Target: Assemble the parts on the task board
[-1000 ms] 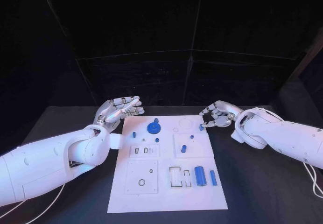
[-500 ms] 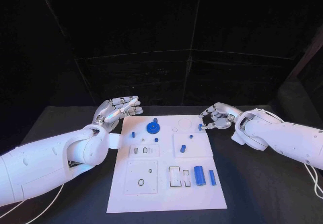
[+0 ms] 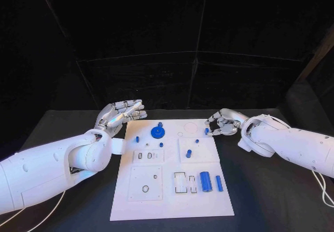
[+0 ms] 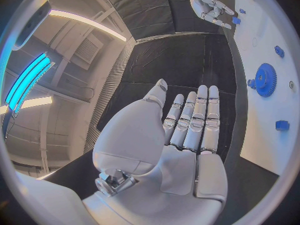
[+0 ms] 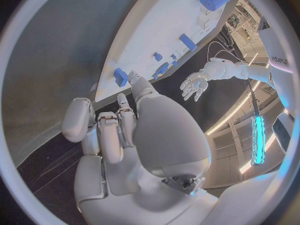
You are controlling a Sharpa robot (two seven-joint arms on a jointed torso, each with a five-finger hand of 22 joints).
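Centrally on the black surface (image 3: 69, 125) lies the white task board (image 3: 170, 193), its long side running away from the robot. Near its far end sits a blue gear (image 3: 158, 131), with small blue pegs (image 3: 160, 144) just beside it toward the robot and a blue peg (image 3: 188, 153) standing in the square panel to the right. Toward the near end, a blue cylinder (image 3: 206, 181) and a slimmer blue bar (image 3: 218, 182) lie side by side next to a rectangular slot. At the board's far right edge the right hand (image 3: 224, 123) has its fingers (image 5: 115, 130) curled inward, and a small blue part (image 3: 206, 130) sits right at the fingertips; whether it is actually pinched or merely touched cannot be told, since the right wrist view shows a blue piece (image 5: 120, 77) on the board edge just beyond the thumb. The left hand (image 3: 122, 113) hovers off the board's far left corner, fingers (image 4: 194, 120) stretched out straight and close together, with nothing in them, apart from the board and the gear (image 4: 265, 79).
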